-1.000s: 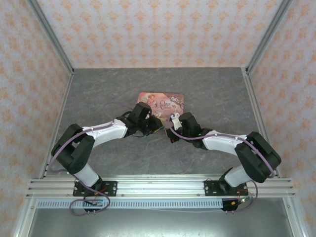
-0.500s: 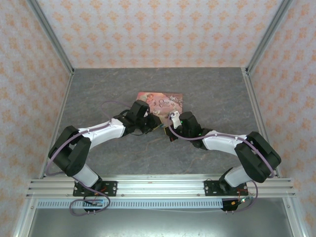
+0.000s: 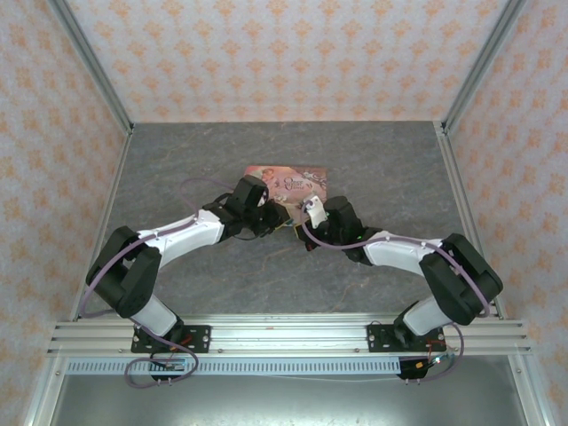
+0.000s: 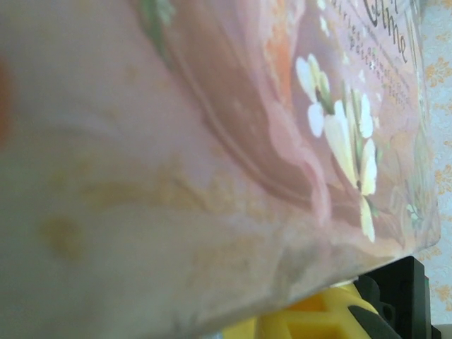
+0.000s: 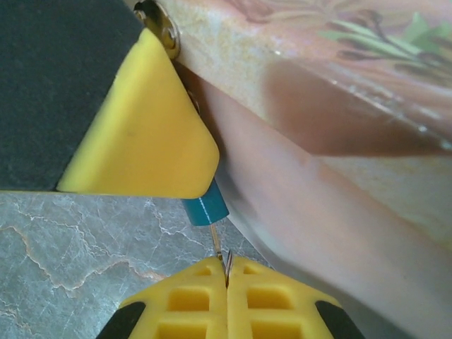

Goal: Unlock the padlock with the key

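On the left of the grey marbled worktop [image 3: 373, 160], the left arm reaches in to the near edge of the pink illustrated tin [image 3: 293, 181], and the left gripper [image 3: 272, 216] sits hard against it; a yellow finger [image 5: 145, 134] seen from the right wrist, probably this gripper's, lies over the top of the padlock [image 5: 205, 210], seemingly to steady it, though I cannot tell whether that gripper is clamped or apart; the tiny teal padlock hangs at the tin's near side below a metal clasp [image 5: 159, 28], its lower end poking out under the finger well above the worktop; directly beneath it, the right gripper [image 5: 226, 277] is pinched tight on a thin metal key [image 5: 224, 260], whose shaft points up at the padlock's underside, so the insertion looks under way or about to begin; floral peach wallpaper [image 3: 284, 53] and an aluminium frame [image 3: 91, 67] enclose the cell.
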